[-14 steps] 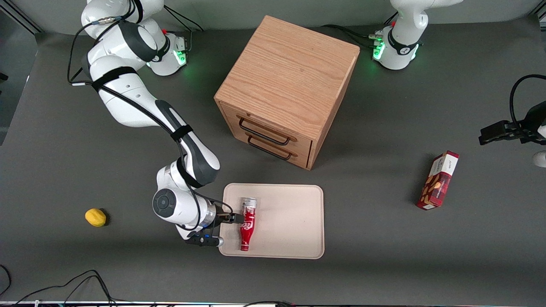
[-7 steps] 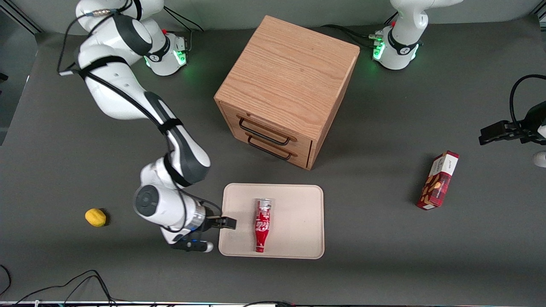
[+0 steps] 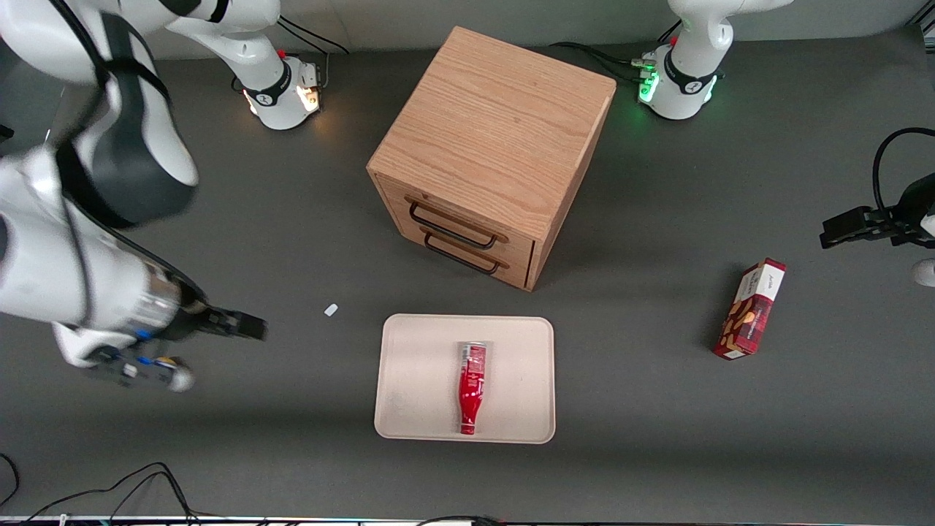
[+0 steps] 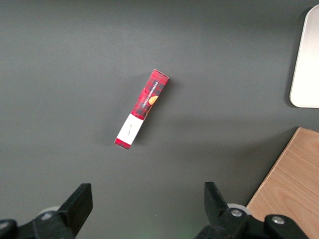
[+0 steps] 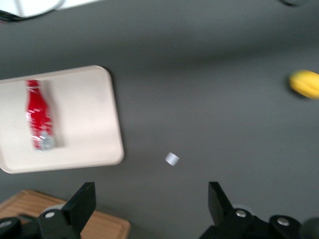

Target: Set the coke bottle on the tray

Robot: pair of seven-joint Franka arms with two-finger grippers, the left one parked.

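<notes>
- Coke bottle [image 3: 471, 387] lies on its side near the middle of the tray [image 3: 409, 416], cap toward the front camera
- My hand [image 3: 248, 326] is released, empty, above the table, well apart
- I judge it light, rigid, slick, prone to rolling; grip mid-body

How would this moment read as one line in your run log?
bottle: lying on tray | gripper: open, empty, above table toward working arm's end | task: looks done

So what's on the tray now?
Only the coke bottle, lying on its side on the tray. The gripper, fingers open, is off toward the working arm's end, empty.
</notes>
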